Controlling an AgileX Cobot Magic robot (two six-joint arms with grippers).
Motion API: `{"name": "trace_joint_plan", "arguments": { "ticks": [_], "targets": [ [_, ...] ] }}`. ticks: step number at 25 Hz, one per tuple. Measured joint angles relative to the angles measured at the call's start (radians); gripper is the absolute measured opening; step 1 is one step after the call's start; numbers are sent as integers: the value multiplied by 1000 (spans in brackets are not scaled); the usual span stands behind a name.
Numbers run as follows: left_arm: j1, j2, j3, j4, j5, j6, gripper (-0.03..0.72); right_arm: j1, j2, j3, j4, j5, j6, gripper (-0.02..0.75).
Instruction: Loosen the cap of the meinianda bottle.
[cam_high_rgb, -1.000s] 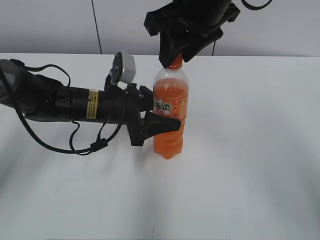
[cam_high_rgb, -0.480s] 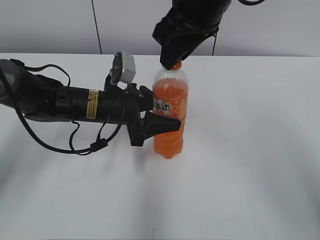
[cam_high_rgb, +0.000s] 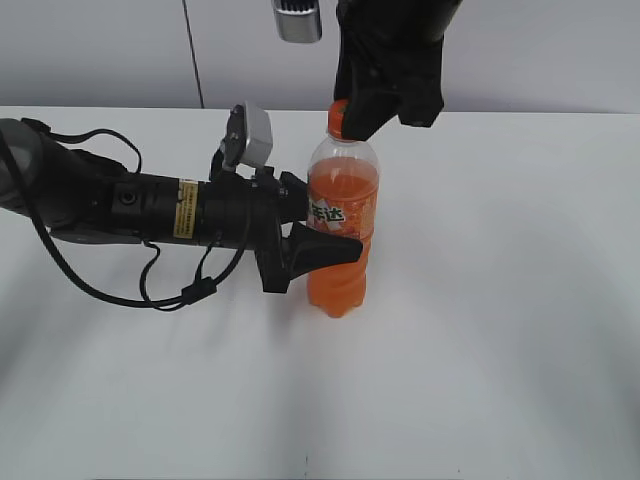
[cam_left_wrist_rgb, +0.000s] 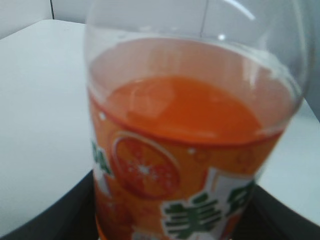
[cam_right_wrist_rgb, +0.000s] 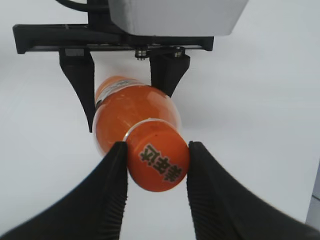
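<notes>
1. You had the meinianda bottle (cam_high_rgb: 342, 232) standing upright on the white table (cam_high_rgb: 500, 300), near the middle and about halfway between near and far.
2. It was partly full of orange soda, and the top part under the neck was clear.
3. Your left gripper (cam_high_rgb: 310, 228) came in from the left, lying flat and low. It was closed on the bottle's body at the label – one finger (cam_high_rgb: 325, 251) went across the near side, and the other sat on the far side.
4. In the left wrist view the bottle (cam_left_wrist_rgb: 190, 150) filled almost the whole picture. You could see an orange slice drawing and green letters on the label. Dark finger shapes sat low at both bottom corners.
5. Your right gripper (cam_right_wrist_rgb: 156, 160) came down from above. Its two black fingers (cam_right_wrist_rgb: 112, 185) pressed on the left and right sides of the cap (cam_right_wrist_rgb: 158, 161), so it was holding the cap.
6. The cap was orange and round with dark letters on top – it sat on the bottle's neck.
7. In the outside view, you could only see a bit of the cap (cam_high_rgb: 337, 118) poking out on the left of the right gripper (cam_high_rgb: 360, 115).
8. A small light grey box (cam_high_rgb: 248, 136) sat on top of your left arm, just left of the bottle.
</notes>
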Motion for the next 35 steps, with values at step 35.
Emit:
{"name": "trace_joint_plan", "arguments": {
  "ticks": [35],
  "targets": [
    [0,0,0,1,-2,0,429,-1,-70,0,46,-1,1254,536]
  ]
}}
